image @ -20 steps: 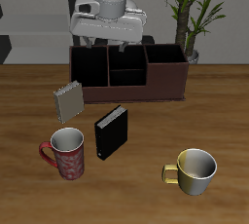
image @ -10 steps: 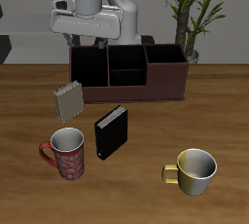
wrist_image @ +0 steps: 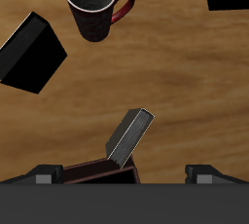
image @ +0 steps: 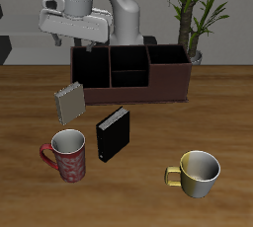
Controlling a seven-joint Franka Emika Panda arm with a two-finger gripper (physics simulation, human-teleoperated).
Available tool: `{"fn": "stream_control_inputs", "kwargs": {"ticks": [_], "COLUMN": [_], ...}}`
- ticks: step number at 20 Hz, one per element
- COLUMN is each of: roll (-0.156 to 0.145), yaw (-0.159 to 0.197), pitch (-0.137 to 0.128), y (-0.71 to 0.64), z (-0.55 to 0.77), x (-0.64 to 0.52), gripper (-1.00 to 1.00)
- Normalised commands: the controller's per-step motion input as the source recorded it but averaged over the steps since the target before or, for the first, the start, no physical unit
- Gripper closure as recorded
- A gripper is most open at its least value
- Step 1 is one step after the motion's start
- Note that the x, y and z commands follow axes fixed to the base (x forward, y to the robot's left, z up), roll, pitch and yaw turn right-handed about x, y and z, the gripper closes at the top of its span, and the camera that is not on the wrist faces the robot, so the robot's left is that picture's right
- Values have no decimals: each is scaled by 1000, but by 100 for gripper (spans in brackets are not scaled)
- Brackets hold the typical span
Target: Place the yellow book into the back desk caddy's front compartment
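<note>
The yellow book [image: 69, 102] stands upright on the table just in front of one end of the back desk caddy [image: 168, 81]; it also shows in the wrist view [wrist_image: 128, 136]. The caddy is a dark reddish-brown box with black cells. Its front compartment [image: 129, 77] is the small middle cell against the front wall, and nothing shows in it. My gripper [image: 75, 45] hangs open and empty above the caddy's end, higher than the book and a little farther back. In the wrist view its fingertips [wrist_image: 44, 174] stand wide apart, with the caddy's corner [wrist_image: 97, 169] between them.
A black upright book [image: 113, 133] stands nearer the table's front edge, also in the wrist view [wrist_image: 31, 53]. A red mug [image: 67, 155] [wrist_image: 95, 4] stands beside it. A yellow mug [image: 198, 172] stands near the front edge. A potted plant [image: 198, 14] stands behind the caddy.
My gripper has moved sideways along the caddy, from over its middle to over the end beside the yellow book. The objects on the table have not moved.
</note>
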Motion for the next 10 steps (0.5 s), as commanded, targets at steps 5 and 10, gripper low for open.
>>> {"fn": "stream_control_inputs", "kwargs": {"ticks": [5,10], "roll": [4,-1], "yaw": [-44,-56], "pitch": [-17,-29], "y": [-93,-102], "z": [-250,-227], "x": [33,13], "gripper": [-100,-100]}}
